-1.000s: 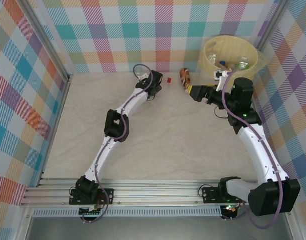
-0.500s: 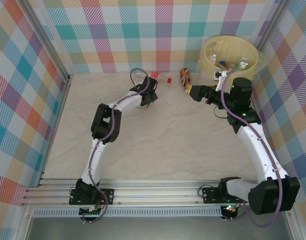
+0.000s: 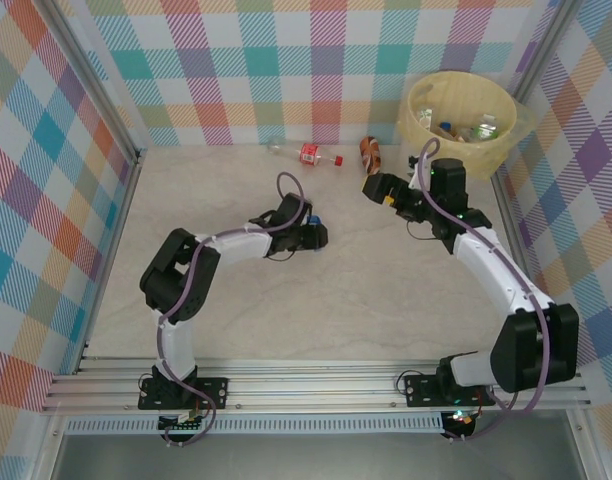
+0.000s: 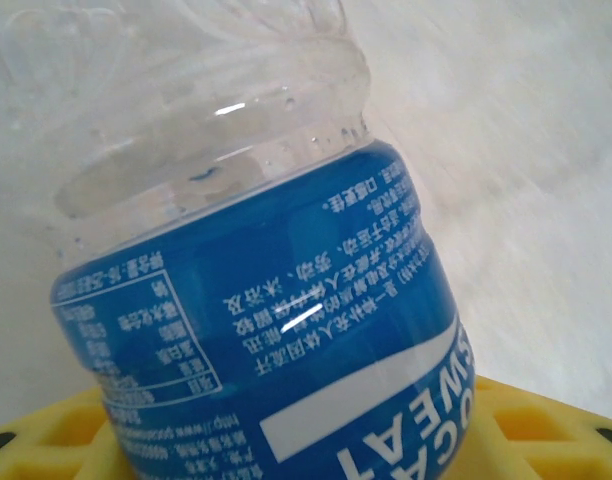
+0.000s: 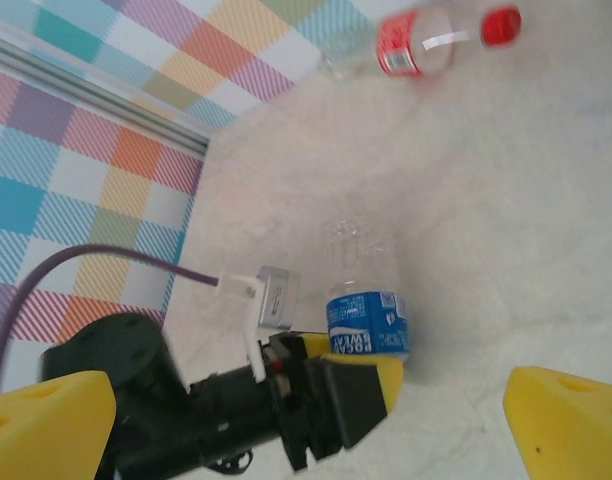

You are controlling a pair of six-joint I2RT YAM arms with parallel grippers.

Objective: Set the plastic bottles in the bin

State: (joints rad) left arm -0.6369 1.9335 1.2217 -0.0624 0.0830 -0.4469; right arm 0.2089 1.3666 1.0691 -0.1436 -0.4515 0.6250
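Lab robot cell: plaid-patterned walls, aluminium frame rails, pale tabletop.

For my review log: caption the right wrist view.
The left tool grips a blue-labelled bottle; a red-labelled bottle lies beyond, near the wall.

My left gripper is near the middle of the table. The first bottle sits tight between its fingers. My right gripper is to the right of it and a bit further back, with its fingers wide apart.

Behind both grippers, two bottles lie on the table by the back wall. The second bottle is on the left and the third bottle is on the right.

The bin stands in the far right corner, just right of the third bottle. It has other bottles inside.
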